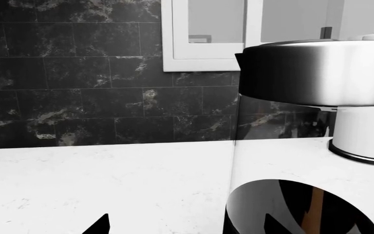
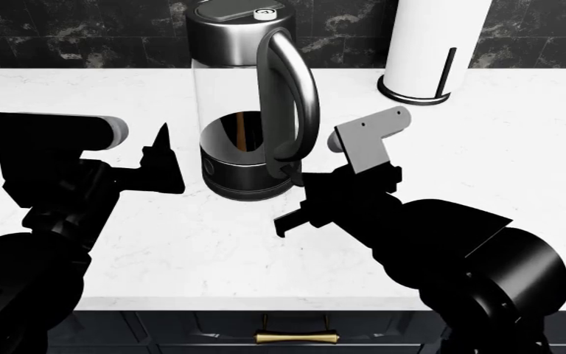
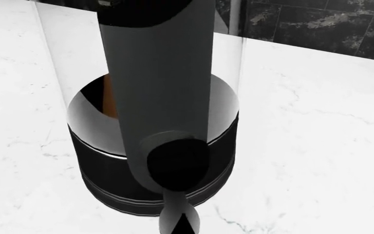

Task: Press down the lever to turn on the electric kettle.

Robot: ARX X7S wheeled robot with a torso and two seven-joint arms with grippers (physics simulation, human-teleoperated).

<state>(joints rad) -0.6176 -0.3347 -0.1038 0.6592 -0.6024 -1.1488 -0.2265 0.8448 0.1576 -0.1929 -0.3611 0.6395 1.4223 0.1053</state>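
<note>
The electric kettle (image 2: 244, 96) stands at the back middle of the white counter, glass body, dark chrome lid, looped chrome handle facing me. The lever (image 3: 176, 169) is the small grey-sheened tab below the glossy black rounded end of the handle; it runs toward my fingertip. My right gripper (image 3: 185, 226) is shut, empty, its tip just in front of and below the lever; in the head view the right gripper (image 2: 305, 195) sits by the kettle's base. My left gripper (image 2: 162, 164) is open and empty, left of the kettle (image 1: 310, 126); its tips are clear of the kettle.
A white paper-towel roll (image 2: 430, 44) on a black wire stand is at the back right, behind the kettle in the left wrist view (image 1: 362, 131). Black marble tiles (image 1: 76, 87) line the wall. The counter's front edge (image 2: 263, 304) runs above a drawer handle.
</note>
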